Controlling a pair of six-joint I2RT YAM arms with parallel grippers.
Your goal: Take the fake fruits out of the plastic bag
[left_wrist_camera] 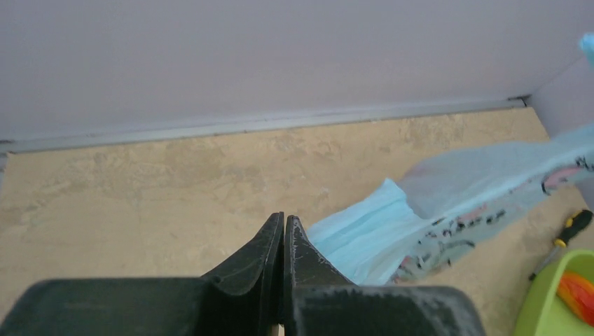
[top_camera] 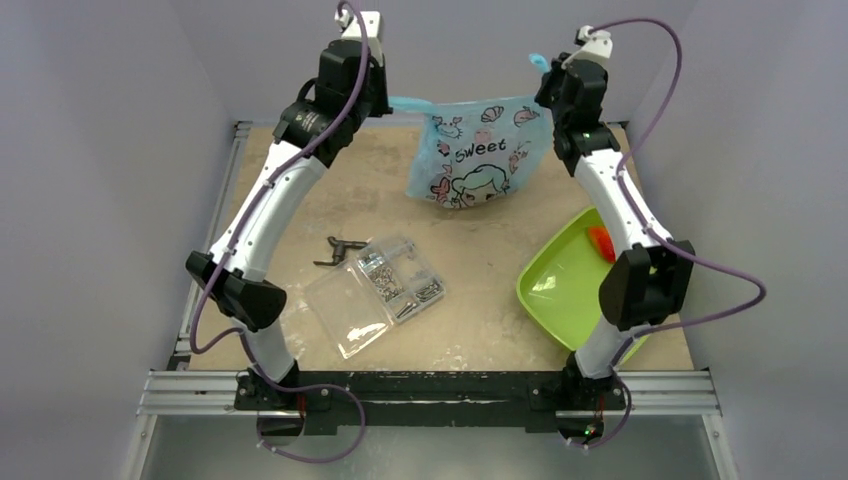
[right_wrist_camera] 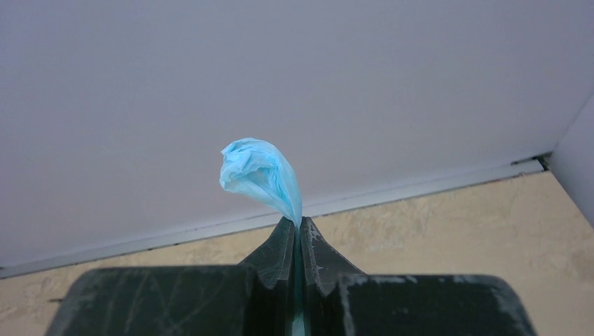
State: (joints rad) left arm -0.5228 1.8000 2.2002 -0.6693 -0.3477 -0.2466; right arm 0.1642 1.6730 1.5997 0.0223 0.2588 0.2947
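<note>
Clearance is thin at the back: you have the plastic bag [top_camera: 475,155] strung between both arms, close to the far wall [top_camera: 450,40], with bare tabletop [top_camera: 480,300] in front of it. Your left gripper [left_wrist_camera: 284,222] is pressed closed, with a bag handle stretched taut from it. Your right gripper [right_wrist_camera: 300,225] pinches a blue twist of bag. The print reads "SWEET". One orange-red fake fruit [top_camera: 600,242] lies in the lime-green tray [top_camera: 555,295] at the table's right edge. Only the left wrist view shows a screwdriver [left_wrist_camera: 571,234]; only the top view shows the clear compartment box [top_camera: 380,290].
</note>
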